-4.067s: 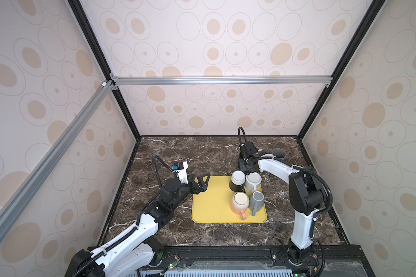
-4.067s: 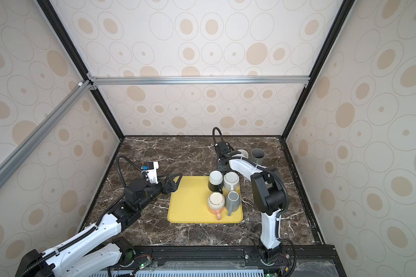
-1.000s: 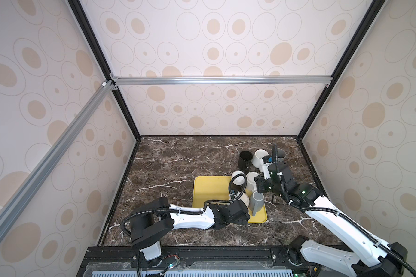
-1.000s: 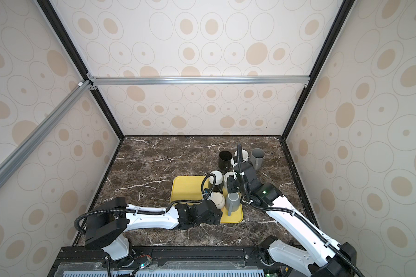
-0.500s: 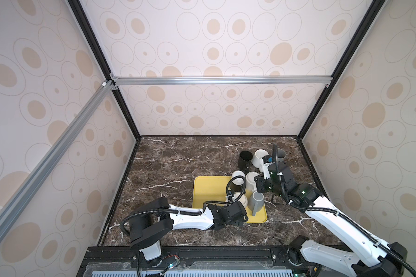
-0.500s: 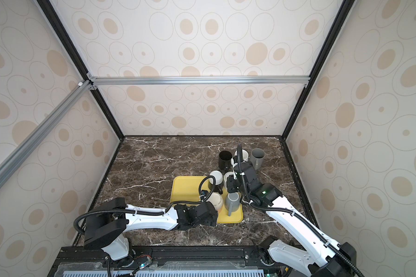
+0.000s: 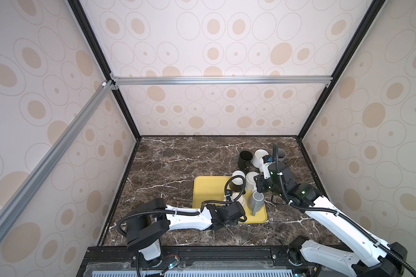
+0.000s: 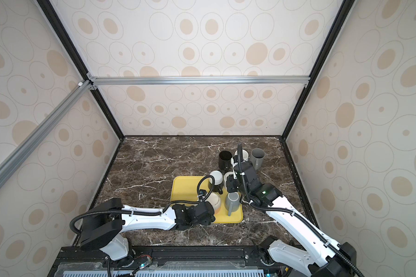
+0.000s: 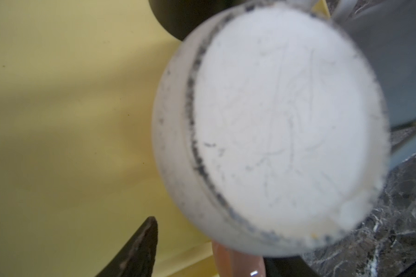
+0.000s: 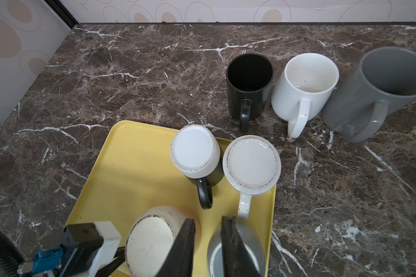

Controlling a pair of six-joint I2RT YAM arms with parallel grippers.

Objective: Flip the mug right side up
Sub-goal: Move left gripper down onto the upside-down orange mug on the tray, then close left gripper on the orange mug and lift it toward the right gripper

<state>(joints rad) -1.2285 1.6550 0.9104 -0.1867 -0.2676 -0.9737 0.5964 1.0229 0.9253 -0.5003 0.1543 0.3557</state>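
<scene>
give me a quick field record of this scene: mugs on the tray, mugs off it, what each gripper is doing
tray: yellow tray on marble table
base-up on tray: cream mug, inverted grey mug, black-and-white mug, inverted white mug
upright behind tray: upright black mug, upright white mug, upright grey mug
left gripper: at the cream mug, fingers beside it; grip unclear
right gripper: over the tray's right side, fingers nearly together, empty
task: cream mug not yet turned
</scene>
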